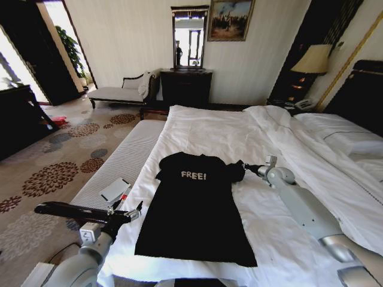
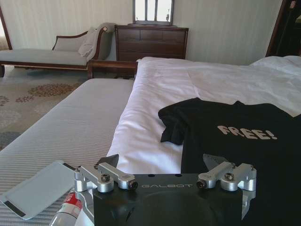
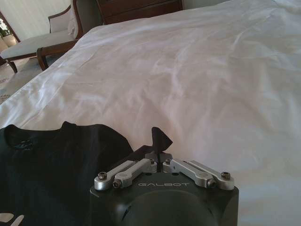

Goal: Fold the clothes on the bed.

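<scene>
Head view: a black T-shirt (image 1: 194, 209) with pale "FREE!" lettering lies spread flat, chest upward, on the white duvet of the bed (image 1: 251, 137), near the bed's left edge and with its collar pointing toward the far dresser (image 1: 185, 86). The right gripper (image 1: 244, 165) sits at the shirt's right sleeve, its arm reaching in from the lower right across the duvet. In the right wrist view, the right gripper's (image 3: 159, 141) fingers are drawn together to a narrow point, pinching a small peak of black cloth raised from the sleeve edge, with the rest of the T-shirt (image 3: 51, 165) flat on the sheet beside it. The left gripper (image 1: 127, 213) hovers beside the shirt's lower left hem, over the boundary between the bed and the striped grey bench (image 1: 119, 161) that runs along its side. In the left wrist view, the left gripper's (image 2: 164, 162) fingers stand wide apart and hold nothing; the T-shirt (image 2: 240, 141) lies just ahead of them, one sleeve bunched on the white sheet. A flat white card-like item (image 1: 115, 189) and a small red-and-white object (image 2: 68, 209) rest on the bench near the left gripper. A chaise longue (image 1: 119, 92) stands against the far wall.
</scene>
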Robot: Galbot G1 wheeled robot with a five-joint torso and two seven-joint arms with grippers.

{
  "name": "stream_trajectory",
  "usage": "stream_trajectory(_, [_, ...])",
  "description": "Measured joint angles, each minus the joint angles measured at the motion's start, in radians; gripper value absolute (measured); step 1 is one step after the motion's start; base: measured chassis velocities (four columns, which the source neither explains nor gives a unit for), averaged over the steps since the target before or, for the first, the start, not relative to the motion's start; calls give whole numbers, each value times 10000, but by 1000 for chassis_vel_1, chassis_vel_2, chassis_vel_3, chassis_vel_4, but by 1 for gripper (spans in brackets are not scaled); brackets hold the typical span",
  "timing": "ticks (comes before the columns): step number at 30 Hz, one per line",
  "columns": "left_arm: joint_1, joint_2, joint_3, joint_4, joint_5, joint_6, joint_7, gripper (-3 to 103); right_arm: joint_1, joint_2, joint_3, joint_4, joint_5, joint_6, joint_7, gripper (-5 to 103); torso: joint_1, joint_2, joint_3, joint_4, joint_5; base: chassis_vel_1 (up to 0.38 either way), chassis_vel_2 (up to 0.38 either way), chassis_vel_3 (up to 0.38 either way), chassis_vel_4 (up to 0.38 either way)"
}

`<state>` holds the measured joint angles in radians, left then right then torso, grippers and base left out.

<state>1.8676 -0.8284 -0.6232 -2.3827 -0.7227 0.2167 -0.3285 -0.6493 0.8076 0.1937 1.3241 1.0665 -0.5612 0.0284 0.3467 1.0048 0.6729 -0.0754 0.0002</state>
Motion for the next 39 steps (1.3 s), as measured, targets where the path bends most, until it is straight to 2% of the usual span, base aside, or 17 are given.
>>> stream_trajectory(4, [36, -8, -27, -37, -5, 0, 0, 100, -118, -16, -93, 322, -250, 5, -13, 1, -1, 0, -1, 1, -1, 0, 0, 0, 0])
stream_trajectory(12, [176, -112, -155, -108, 1, -1, 4, 100, -162, 5, -987, 1446, -909, 149, -60, 1, -1, 0, 0, 1, -1, 0, 0, 0, 0])
stream_trajectory(23, [214, -168, -150, -88, -7, -16, 12, 100, -214, -224, -1823, 2933, -1117, 133, -2, 1, -1, 1, 0, -1, -3, 0, 0, 0, 0])
stream_trajectory(29, [264, -167, -235, -124, -36, -16, 10, 100, -154, -146, -2292, 2988, -1250, 121, 24, 1, -1, 1, 0, -2, -3, 0, 0, 0, 0])
stream_trajectory(32, [365, -218, -337, -166, -32, -20, 8, 100, -52, 4, -2671, 2716, -1427, 146, 23, 1, -1, 1, 0, 5, -2, 0, 0, 0, 0])
stream_trajectory(39, [491, -231, -435, -220, -11, -31, 5, 100, -37, 260, -3120, 2383, -1664, 305, 15, 1, -1, 0, 1, 1, -2, 0, 0, 0, 0])
